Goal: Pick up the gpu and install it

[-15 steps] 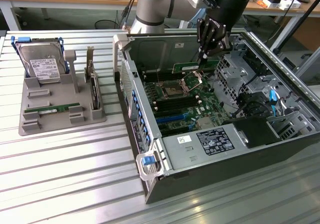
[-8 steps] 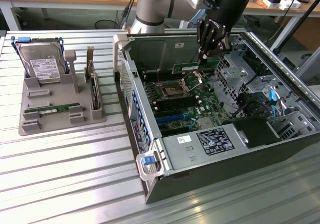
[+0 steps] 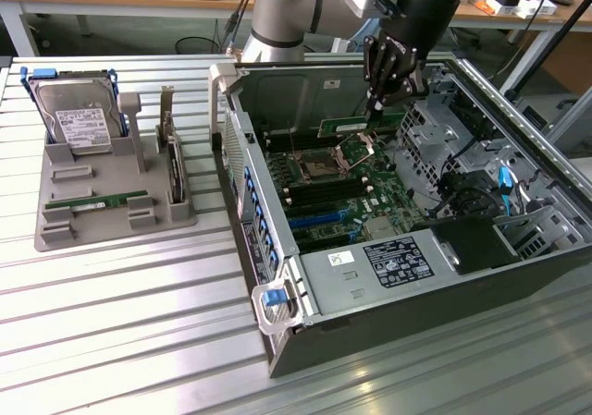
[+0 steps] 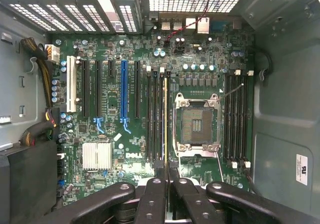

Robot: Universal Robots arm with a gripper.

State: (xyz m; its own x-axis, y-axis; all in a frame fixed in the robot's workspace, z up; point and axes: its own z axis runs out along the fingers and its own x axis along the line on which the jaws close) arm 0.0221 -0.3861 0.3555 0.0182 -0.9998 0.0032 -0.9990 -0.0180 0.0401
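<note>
The open computer case (image 3: 296,87) is housing the motherboard (image 3: 333,189) beneath the gripper (image 3: 376,108); well away, a grey tray (image 3: 92,232) is carrying a hard drive (image 3: 79,119). The gripper is grasping a RAM module (image 3: 347,123), a thin green stick hanging edge-on below its fingers (image 4: 150,204).

"dell" in white on motherboard (image 4: 134,156); "ul" mark on white sticker (image 4: 301,169), case wall (image 4: 285,109).

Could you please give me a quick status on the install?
The pincer shut on a RAM module. It hangs inside the case, along the memory slots beside the CPU socket. No obstruction seen.
</note>
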